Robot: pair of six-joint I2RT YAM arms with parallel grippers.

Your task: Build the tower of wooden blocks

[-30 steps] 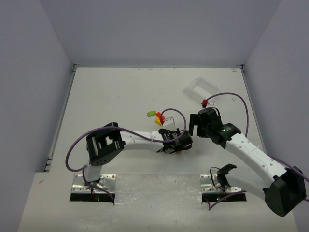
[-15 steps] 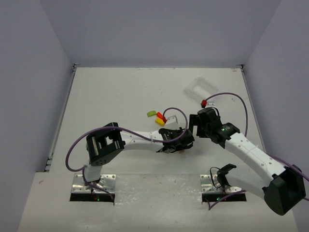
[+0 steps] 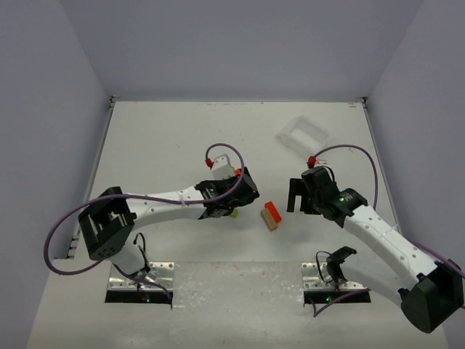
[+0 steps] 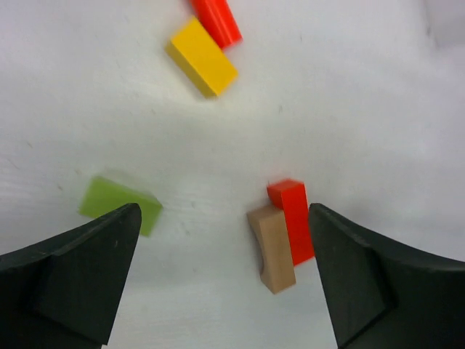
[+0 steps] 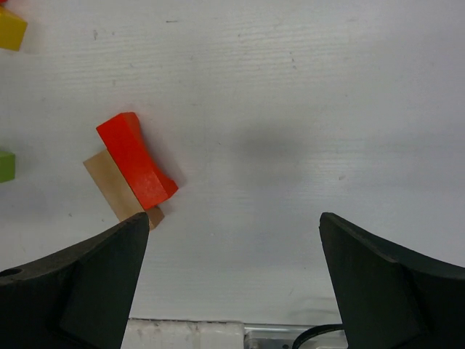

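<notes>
A white table (image 3: 167, 138) is seen, walled on three sides. The left arm (image 3: 160, 200) is stretched from its base toward the middle of the table, and the right arm (image 3: 378, 233) is angled in from the other side. A white tray (image 3: 303, 135) is set at the far right, well apart from the blocks.

The left gripper (image 4: 221, 240) is held above the table with its fingers spread wide, and nothing is pinched between them. The right gripper (image 5: 232, 233) is likewise spread wide, with only bare table framed between its fingers.

The wood block tower (image 3: 270, 216) is found between the two grippers, on the near middle of the table, and is made up of two pieces only. A red block (image 5: 136, 161) is laid lengthwise against a tan block (image 5: 112, 185), the two touching; the right wrist view suggests that the red one is resting on the tan one, though this cannot be settled.

The other pieces are scattered flat. A green block (image 4: 120, 206) is seen just beside the left gripper's finger. A yellow block (image 4: 202, 57) is placed farther off, with a second red block (image 4: 216, 19) just beside it at the frame's edge.
</notes>
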